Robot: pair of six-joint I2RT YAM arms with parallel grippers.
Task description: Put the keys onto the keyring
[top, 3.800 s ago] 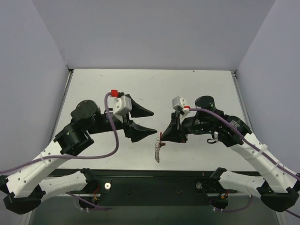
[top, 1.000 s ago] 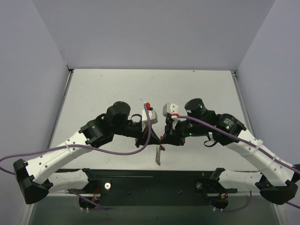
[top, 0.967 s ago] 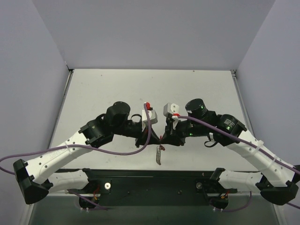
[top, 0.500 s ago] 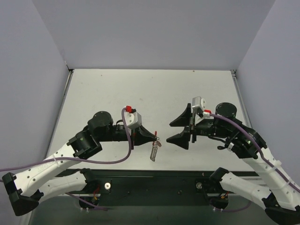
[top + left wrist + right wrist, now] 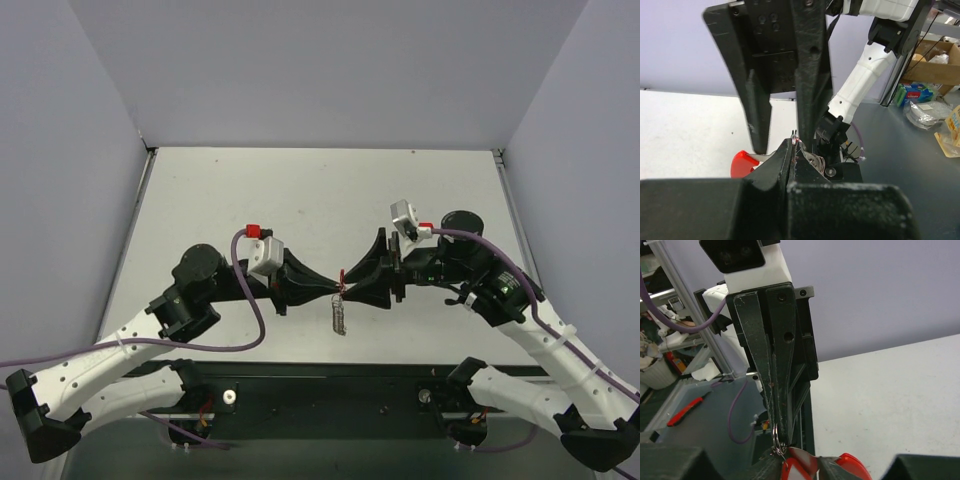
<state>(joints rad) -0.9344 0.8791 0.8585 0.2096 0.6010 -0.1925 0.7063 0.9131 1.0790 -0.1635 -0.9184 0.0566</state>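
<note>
Left end effector (image 5: 333,287) clamped shut on the keyring (image 5: 341,282), silver strand (image 5: 340,316) dangling; right end effector (image 5: 352,283) spread open around it, so misaligned closing could knock it onto the desk (image 5: 300,190).

Right gripper (image 5: 352,284): half a second ago drawn off to the right, well apart from the left gripper (image 5: 333,284); now tip to tip with it, fingers spread either side of the keyring (image 5: 341,281). Keyring: in the right gripper's hold in the earliest picture, now pinched by the left, its chain (image 5: 340,314) hanging slightly further right than half a second ago.
</note>
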